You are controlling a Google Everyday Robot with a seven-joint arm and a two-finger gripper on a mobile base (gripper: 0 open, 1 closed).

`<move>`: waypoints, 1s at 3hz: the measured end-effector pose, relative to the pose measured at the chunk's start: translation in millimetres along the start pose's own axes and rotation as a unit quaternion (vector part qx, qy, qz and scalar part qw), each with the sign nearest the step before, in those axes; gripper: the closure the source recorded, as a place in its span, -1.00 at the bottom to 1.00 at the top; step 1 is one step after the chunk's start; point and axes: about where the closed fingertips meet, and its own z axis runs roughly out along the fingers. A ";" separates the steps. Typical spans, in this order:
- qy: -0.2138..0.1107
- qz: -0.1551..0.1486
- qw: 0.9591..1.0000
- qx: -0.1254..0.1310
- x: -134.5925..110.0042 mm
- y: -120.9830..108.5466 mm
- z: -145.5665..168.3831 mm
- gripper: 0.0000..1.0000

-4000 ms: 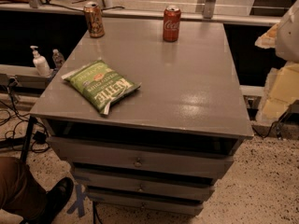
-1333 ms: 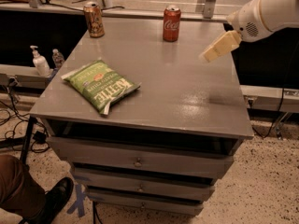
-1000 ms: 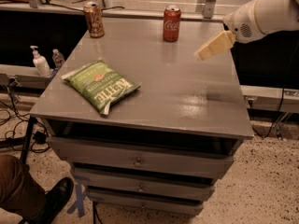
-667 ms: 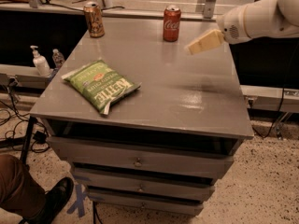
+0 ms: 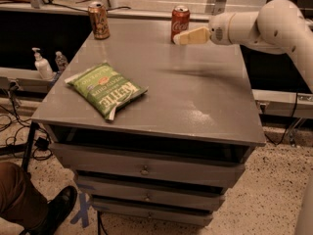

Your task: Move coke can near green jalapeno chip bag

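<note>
The red coke can (image 5: 180,21) stands upright at the far edge of the grey table (image 5: 195,92), right of centre. The green jalapeno chip bag (image 5: 106,89) lies flat on the table's left front part. My gripper (image 5: 179,38) comes in from the right on a white arm, with its cream fingers (image 5: 191,36) pointing left. Its tip is right at the can's lower right side, partly in front of it. I cannot tell if it touches the can.
A gold-brown can (image 5: 99,20) stands at the table's far left corner. The table has drawers (image 5: 144,170) below. A soap dispenser (image 5: 41,64) and a small bottle (image 5: 61,60) stand on a ledge at the left. A person's leg and shoe (image 5: 29,204) are at the bottom left.
My arm has swung in from the right and moved left and toward the far edge, bringing the gripper up to the coke can. The cans and the bag have not moved.
</note>
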 end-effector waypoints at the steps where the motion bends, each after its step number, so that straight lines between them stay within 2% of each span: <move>1: -0.015 0.001 1.000 0.000 3.0 -12.8 36.4 -1.00; 2: -0.015 -0.012 1.000 -0.001 7.1 -22.5 66.9 -1.00; 3: -0.013 -0.019 1.000 0.010 9.6 -37.9 84.8 -1.00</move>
